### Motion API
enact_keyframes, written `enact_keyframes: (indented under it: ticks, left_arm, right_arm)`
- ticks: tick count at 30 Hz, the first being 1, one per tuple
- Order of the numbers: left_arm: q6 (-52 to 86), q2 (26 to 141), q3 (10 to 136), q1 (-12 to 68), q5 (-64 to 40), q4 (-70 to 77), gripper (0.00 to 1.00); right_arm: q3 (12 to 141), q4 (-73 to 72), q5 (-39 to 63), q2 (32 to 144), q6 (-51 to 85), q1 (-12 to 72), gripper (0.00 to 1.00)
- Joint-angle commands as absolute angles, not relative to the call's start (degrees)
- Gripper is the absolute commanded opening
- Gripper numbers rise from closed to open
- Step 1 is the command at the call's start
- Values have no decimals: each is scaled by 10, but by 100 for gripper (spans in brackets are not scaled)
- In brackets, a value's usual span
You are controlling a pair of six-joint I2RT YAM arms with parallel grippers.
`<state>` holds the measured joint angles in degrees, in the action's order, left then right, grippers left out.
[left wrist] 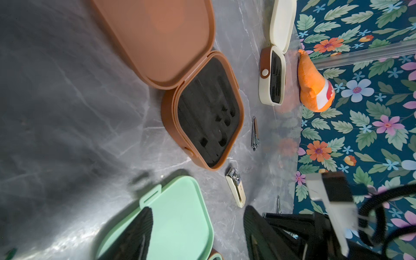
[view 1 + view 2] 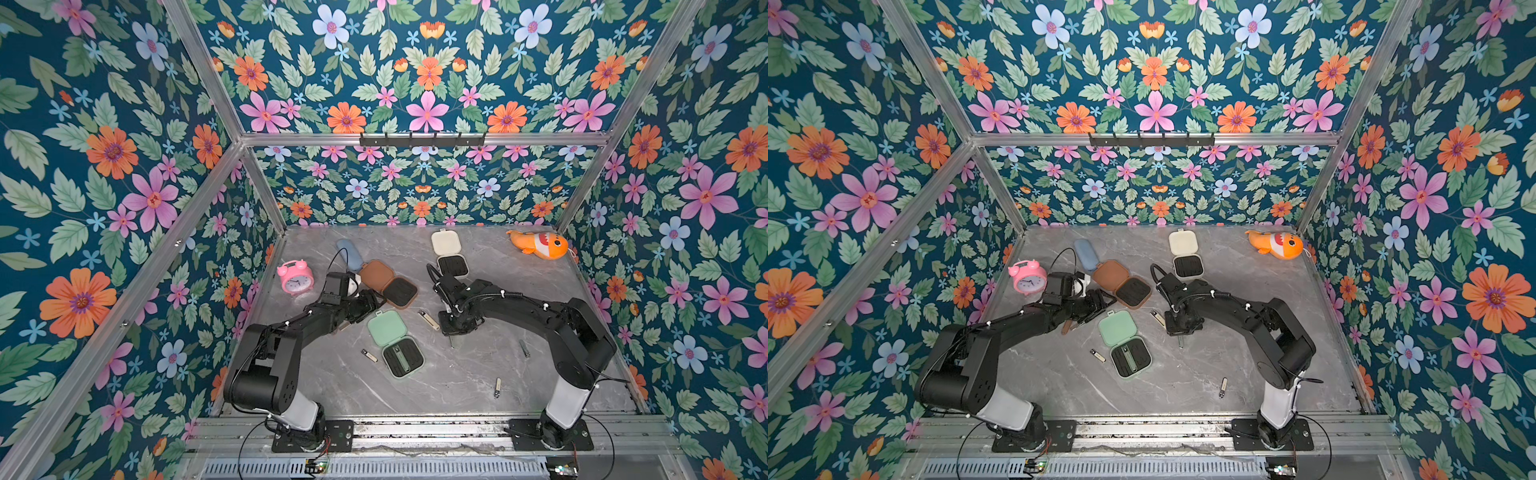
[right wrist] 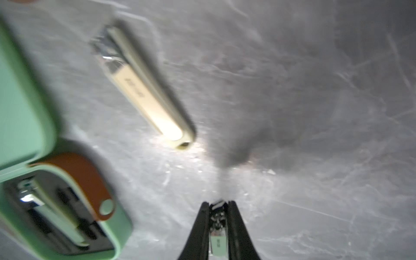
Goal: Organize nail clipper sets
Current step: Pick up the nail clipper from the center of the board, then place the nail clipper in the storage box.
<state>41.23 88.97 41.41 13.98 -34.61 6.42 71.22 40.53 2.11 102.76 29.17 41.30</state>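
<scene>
"Right wrist view: what does the right gripper (image 3: pixel 218 203) have?"

"Its jaws are pinched in on a slim pale clipper (image 3: pixel 217 238), metal end toward the tips, just above the grey marble table (image 3: pixel 315 112). A cream clipper (image 3: pixel 144 90) lies on the table near it, not touching."

"And the left gripper (image 1: pixel 198 209)?"

"The left wrist view shows its fingers (image 1: pixel 139 234) spread wide with nothing between them. One of them is over the lid of the mint case (image 1: pixel 180 213)."

"Where do the cases sit?"

"In both top views all three lie open. The brown case (image 2: pixel 376 274) is left of centre, just beyond the left gripper. The cream case (image 2: pixel 445 243) is near the back wall. The mint case (image 2: pixel 386 328) lies between the two arms, with a green clipper (image 2: pixel 402 356) seated in its black insert."

"Loose pieces?"

"A beige clipper (image 2: pixel 369 355) lies just left of the mint case's base. A silver clipper (image 2: pixel 524 348) is beside the right arm, and a front clipper (image 2: pixel 497 387) is near the table's front edge. A brown object (image 2: pixel 1066 327) lies under the left arm; I cannot tell what it is."

"Anything else?"

"A pink alarm clock (image 2: pixel 295 278) stands at the left. A blue pouch (image 2: pixel 349 253) lies just beside the brown lid, and an orange plush fish (image 2: pixel 540 245) is in the far right corner."
</scene>
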Motion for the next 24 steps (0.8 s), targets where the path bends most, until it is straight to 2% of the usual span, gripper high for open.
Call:
enact_keyframes:
  ticks: [1,11,24]
  left_arm:
    - [411,899,421,142,-358,72,67]
    - [424,934,412,151,-368,103,66]
    - [429,938,382,152,-360,119,65]
  right_arm:
    - [735,398,6,1024,277,441,15]
    - [789,319,27,1076,243,525,14]
    - [795,294,41,1116,250,558,13]
